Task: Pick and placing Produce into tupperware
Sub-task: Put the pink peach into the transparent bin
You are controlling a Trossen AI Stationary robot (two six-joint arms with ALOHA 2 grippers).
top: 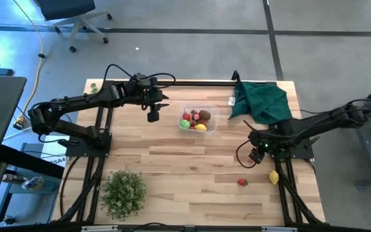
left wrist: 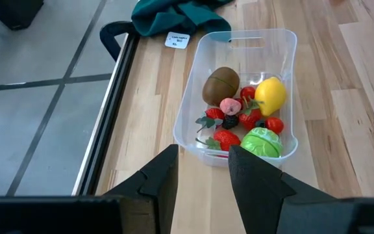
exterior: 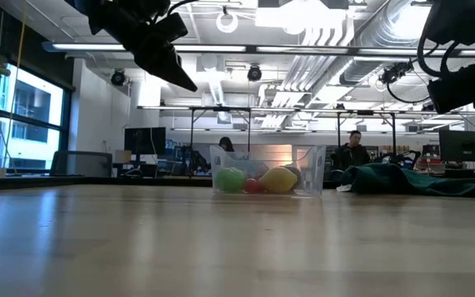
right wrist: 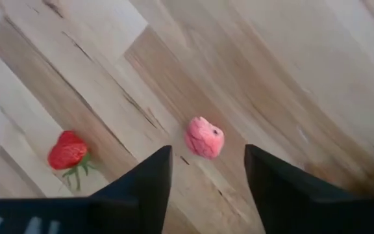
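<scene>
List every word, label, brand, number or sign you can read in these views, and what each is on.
No text can be read.
White tag on the table beside the dark green cloth, near the tupperware: printed lines, too small and blurred to read.

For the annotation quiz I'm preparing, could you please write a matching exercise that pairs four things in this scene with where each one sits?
Things:
1. kiwi
2. loose strawberry
3. green cloth
4. bushy plant

Places:
A. near table edge, on the left arm's side
B. far table edge, on the right arm's side
C. inside the tupperware
D. bare wood beside a lemon lying outside the tub

Pairs: 1-C, 2-D, 3-B, 4-A
</scene>
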